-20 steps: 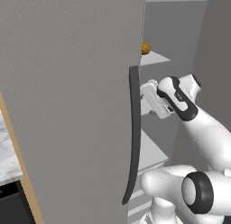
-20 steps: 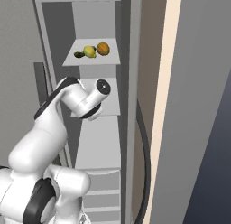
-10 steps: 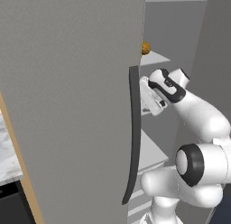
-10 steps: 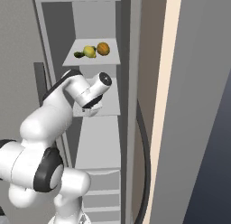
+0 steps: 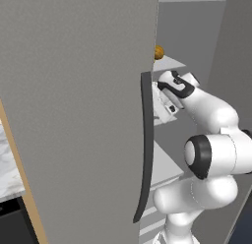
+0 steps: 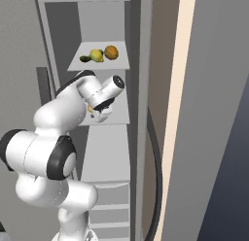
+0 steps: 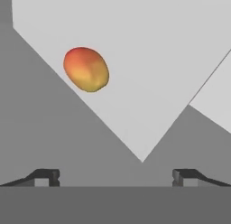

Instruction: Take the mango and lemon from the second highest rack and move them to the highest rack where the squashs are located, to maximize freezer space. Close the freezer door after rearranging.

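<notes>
Two dark fingertips of the pincer (image 7: 115, 175) sit wide apart at the bottom of the hand view, nothing between them, so it's open and empty. Ahead and up-left of the pincer lies the mango (image 7: 86, 69), orange-red, resting on a pale shelf slab, the second highest rack (image 7: 149, 74), well apart from the tips. No lemon can be made out on that slab from the hand view.

In the right base view the white arm bends into the freezer w/ the hand at the level of the second shelf (image 6: 119, 119). Above the pincer, the highest rack (image 6: 78, 66) carries a yellow-green fruit (image 6: 96, 55) and an orange-brown ball (image 6: 111, 52) side by side; which of these is squash vs. lemon can't be told for sure.

Outward again, the freezer door (image 5: 74, 115) stands open beside the arm, its dark curved handle (image 5: 145, 149) close to the hand in the left base view.

Step in hand, as judged: reaching for the mango, pre-grasp. Next move needs the pincer advanced and shifted toward the fruit so it sits between the fingers, then closing, lifting, and carrying it up to the top shelf.
</notes>
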Controlling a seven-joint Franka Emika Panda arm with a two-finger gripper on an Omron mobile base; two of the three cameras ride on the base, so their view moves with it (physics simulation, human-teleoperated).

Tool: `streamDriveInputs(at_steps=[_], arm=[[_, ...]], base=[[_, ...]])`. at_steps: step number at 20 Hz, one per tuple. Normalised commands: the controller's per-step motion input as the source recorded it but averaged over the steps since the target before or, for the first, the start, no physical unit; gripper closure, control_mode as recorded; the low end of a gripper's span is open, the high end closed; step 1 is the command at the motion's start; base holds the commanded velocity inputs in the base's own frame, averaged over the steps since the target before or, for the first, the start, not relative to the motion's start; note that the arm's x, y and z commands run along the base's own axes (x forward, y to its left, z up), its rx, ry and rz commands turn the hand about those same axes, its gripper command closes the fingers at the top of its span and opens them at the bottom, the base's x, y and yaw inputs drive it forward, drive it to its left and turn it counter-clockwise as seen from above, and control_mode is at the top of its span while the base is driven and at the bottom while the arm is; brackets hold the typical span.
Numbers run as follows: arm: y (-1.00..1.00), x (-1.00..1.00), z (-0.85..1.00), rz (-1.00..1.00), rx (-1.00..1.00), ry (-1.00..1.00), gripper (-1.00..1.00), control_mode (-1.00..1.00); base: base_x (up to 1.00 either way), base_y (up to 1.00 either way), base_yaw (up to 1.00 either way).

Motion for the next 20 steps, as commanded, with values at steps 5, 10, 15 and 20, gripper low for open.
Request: streamDriveInputs(at_steps=[5, 10, 15, 20], arm=[[0.19, 0.11, -0.26, 0.0, 0.0, 0.0, -1.0, -1.0], [0.15, 0.13, -0.16, 0.0, 0.0, 0.0, -1.0, -1.0], [0.11, 0.23, -0.08, 0.0, 0.0, 0.0, -1.0, -1.0], [0.04, 0.37, -0.01, 0.0, 0.0, 0.02, -1.0, -1.0]], base=[[0.0, 0.0, 0.0], [0.0, 0.0, 0.0], [0.0, 0.0, 0.0], [0.0, 0.0, 0.0]])
